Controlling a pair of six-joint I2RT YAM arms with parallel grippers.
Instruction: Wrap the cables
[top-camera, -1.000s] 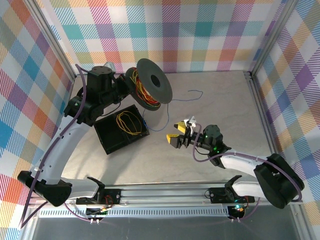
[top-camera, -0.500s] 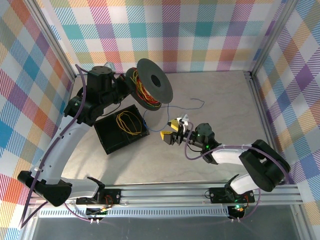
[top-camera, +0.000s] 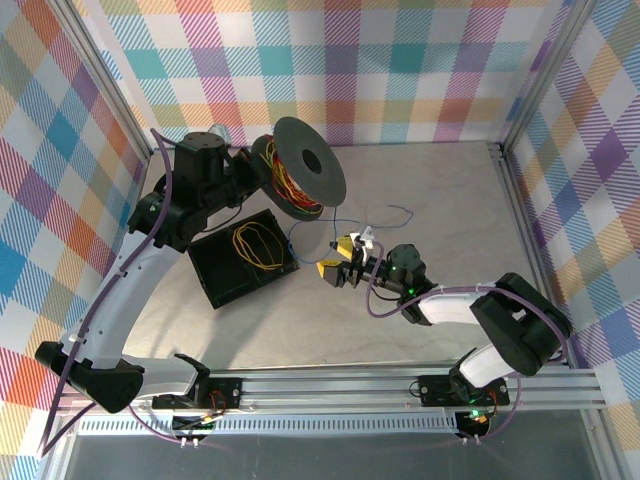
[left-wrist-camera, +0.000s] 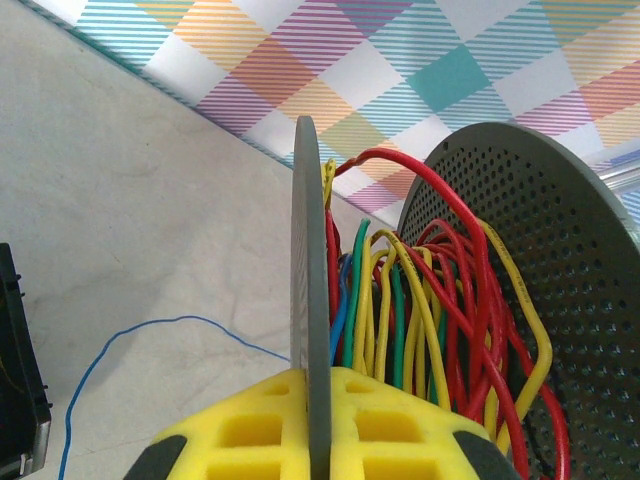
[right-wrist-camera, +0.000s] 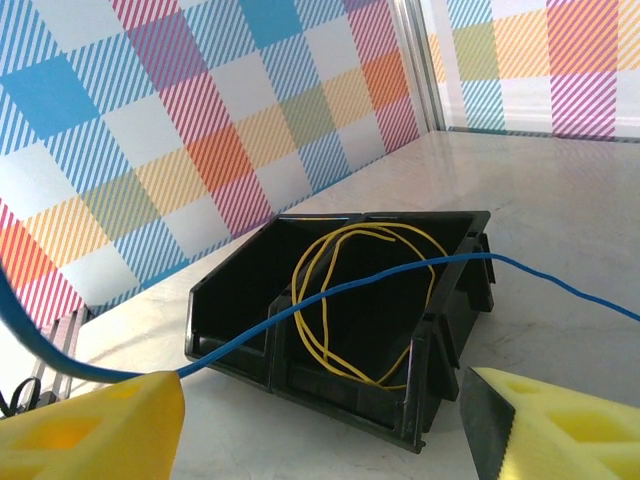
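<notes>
A grey spool (top-camera: 305, 165) wound with red, yellow, green and blue cables (left-wrist-camera: 430, 320) hangs tilted above the table's back left. My left gripper (left-wrist-camera: 320, 425) is shut on its near flange (left-wrist-camera: 308, 260), yellow pads on both sides. A thin blue cable (top-camera: 398, 209) trails from the spool across the table. In the right wrist view this blue cable (right-wrist-camera: 400, 275) crosses in front of my right gripper (right-wrist-camera: 320, 440) and meets its left finger (right-wrist-camera: 90, 430). The right gripper (top-camera: 337, 262) stands open, just right of the black bin.
A black bin (top-camera: 243, 255) lies left of centre, holding a loose yellow cable (right-wrist-camera: 350, 300). Checked walls close in the back and sides. A metal post (top-camera: 505, 160) stands at the back right corner.
My right gripper has moved left and back toward the bin and spool. The blue cable's free end has shifted with it. The left arm and spool have not moved.
</notes>
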